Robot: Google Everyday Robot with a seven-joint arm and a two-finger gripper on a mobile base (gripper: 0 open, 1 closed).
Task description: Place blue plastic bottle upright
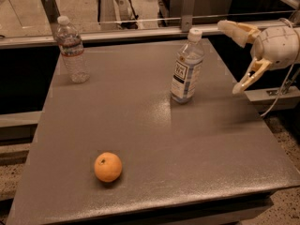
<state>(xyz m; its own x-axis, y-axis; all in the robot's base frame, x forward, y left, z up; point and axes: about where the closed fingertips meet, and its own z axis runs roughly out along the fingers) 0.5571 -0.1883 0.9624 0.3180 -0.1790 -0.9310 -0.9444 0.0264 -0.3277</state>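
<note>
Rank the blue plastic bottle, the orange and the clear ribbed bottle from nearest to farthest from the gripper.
The gripper hangs open off the table's right edge.
1. blue plastic bottle: upright at back right, clearly nearest and apart from the gripper.
2. and 3. orange, front left, and clear ribbed bottle, back left corner: both far across the table, too close to call.

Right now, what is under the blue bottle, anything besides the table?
Only the grey table shows under the blue bottle, which stands on its base. The patch directly beneath the base is covered. The hand is open, off to its right, not touching it.
</note>
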